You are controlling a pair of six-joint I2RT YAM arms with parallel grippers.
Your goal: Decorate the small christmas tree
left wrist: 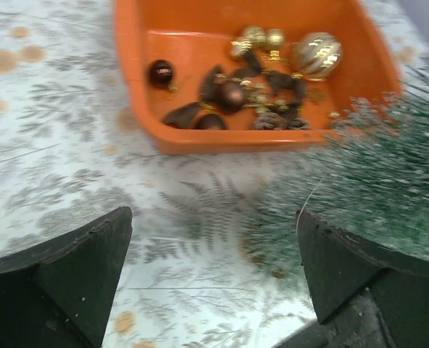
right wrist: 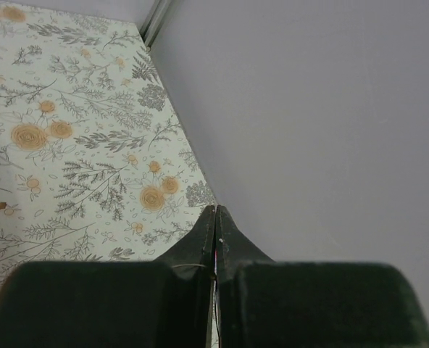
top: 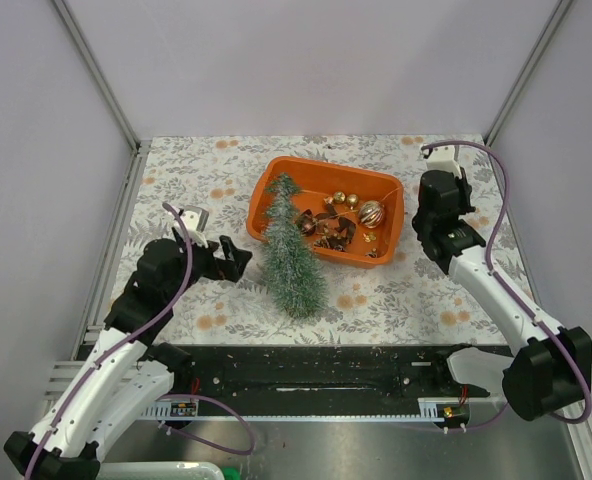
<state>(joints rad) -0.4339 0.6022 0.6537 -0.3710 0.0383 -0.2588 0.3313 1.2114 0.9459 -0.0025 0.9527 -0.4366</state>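
The left hand [top: 240,258] hangs well above the desk [top: 176,180], which wears a pale cloth printed with ferns and orange flowers. It is spread wide. In its own wrist view the two dark fingers [left wrist: 69,283] sit far apart at the bottom corners, with bare cloth and some of the christmas tree's needles between them, but it has hold of nothing.

Just past that hand's fingertips, on its right side, is the small christmas tree [top: 291,255], a frosted blue-green cone of bristly needles. Its broad end is nearest the hand and the arms. Its tip reaches away and crosses the left rim of the orange tray [top: 328,164]. From here I cannot tell whether the tree stands or leans. The hand's right finger is close beside the needles, and I cannot tell if they touch.

The tray lies beyond the left hand, further out on the desk. Loose ornaments are heaped towards its right end: a large striped gold bauble [top: 371,213], a few small gold baubles [top: 341,200], and a dark red bauble [left wrist: 161,72] among brownish pieces too small to name.

To the right of the tray, the right hand [right wrist: 215,214] is turned away towards the wall at the far right edge of the desk. Its fingers are pressed tight together, and I can see nothing gripped between them.
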